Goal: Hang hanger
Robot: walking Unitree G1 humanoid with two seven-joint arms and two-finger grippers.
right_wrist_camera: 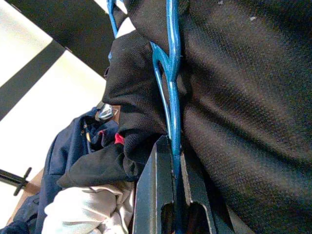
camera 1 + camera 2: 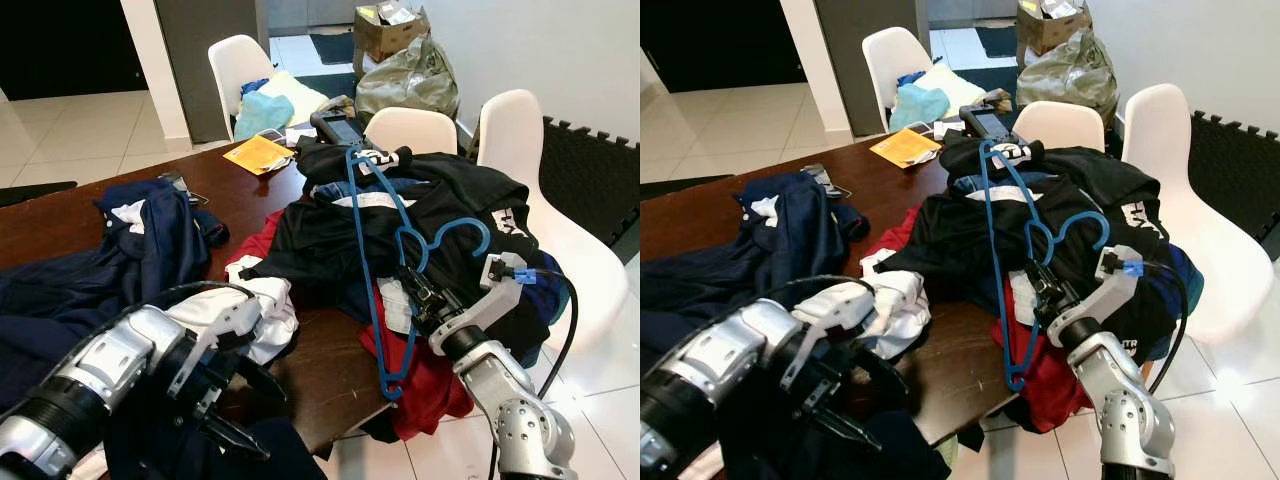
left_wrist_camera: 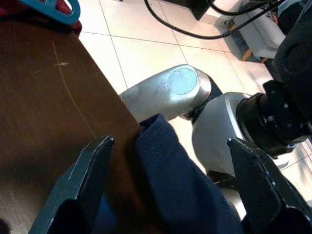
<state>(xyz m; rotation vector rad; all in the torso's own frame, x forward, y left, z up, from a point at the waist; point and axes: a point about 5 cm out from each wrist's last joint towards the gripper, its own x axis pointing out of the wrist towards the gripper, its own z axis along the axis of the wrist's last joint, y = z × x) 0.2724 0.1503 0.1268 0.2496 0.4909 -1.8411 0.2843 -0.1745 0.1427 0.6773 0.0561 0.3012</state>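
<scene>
A blue hanger (image 2: pixel 372 262) lies tilted on a heap of black clothes (image 2: pixel 440 215) in the middle of the frame, its hook (image 2: pixel 455 232) curling to the right and its lower corner hanging past the table (image 2: pixel 60 215) edge over a red garment (image 2: pixel 425 385). The right gripper (image 2: pixel 412 283), at lower right, is clamped on the hanger just below the neck; in the right wrist view its two fingers (image 1: pixel 153 195) sit pressed together with the blue bar (image 1: pixel 174 122) running between them against black cloth.

The left gripper (image 2: pixel 235 400), at lower left, hangs over the near table edge with its fingers spread wide and nothing in their grip. In the left wrist view the fingers (image 3: pixel 83 187) stand well apart, with a fold of navy cloth (image 3: pixel 180 185) between them over the table corner and the tiled floor (image 3: pixel 141 44) beyond.

Navy clothes (image 2: pixel 120 255) cover the left of the table, with a white garment (image 2: pixel 250 305) beside them. A yellow envelope (image 2: pixel 258 154) lies at the far end. White chairs (image 2: pixel 520 150) stand at the upper centre and right of the frame.
</scene>
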